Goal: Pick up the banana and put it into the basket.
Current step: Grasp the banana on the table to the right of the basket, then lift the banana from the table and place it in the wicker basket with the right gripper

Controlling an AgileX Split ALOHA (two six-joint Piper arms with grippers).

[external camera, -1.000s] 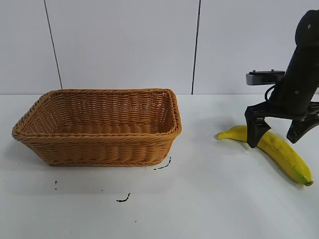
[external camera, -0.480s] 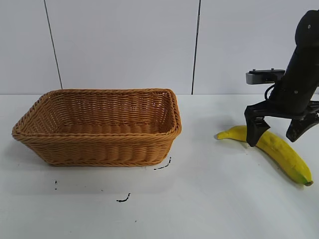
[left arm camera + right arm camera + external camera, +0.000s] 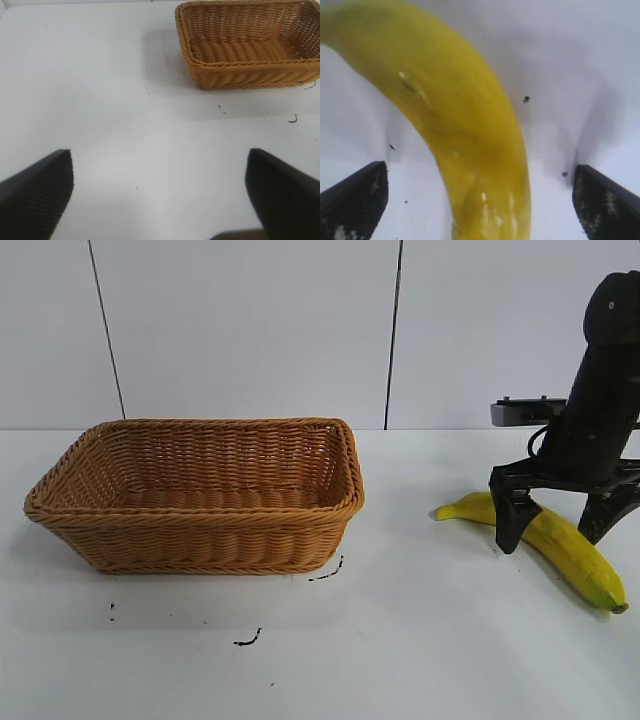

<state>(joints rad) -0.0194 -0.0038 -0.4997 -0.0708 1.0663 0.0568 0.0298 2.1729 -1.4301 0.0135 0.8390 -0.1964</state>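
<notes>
The yellow banana (image 3: 572, 552) lies flat on the white table at the right, well apart from the woven basket (image 3: 200, 508) on the left. My right gripper (image 3: 550, 540) has come down over the banana's middle and stands open, one finger on each side. In the right wrist view the banana (image 3: 470, 140) runs between the two dark fingertips (image 3: 355, 200), with bare table showing on both sides of it. My left gripper (image 3: 160, 190) is open over bare table, nothing between its fingers, with the basket (image 3: 250, 75) farther off.
The basket holds nothing that I can see. Small black marks (image 3: 248, 640) dot the table in front of it. A white panelled wall (image 3: 250, 330) stands behind the table. The banana's tip (image 3: 618, 606) lies close to the exterior view's right edge.
The right gripper has sunk a little lower around the banana, its fingertips now nearer the table. The banana and basket have not moved.
</notes>
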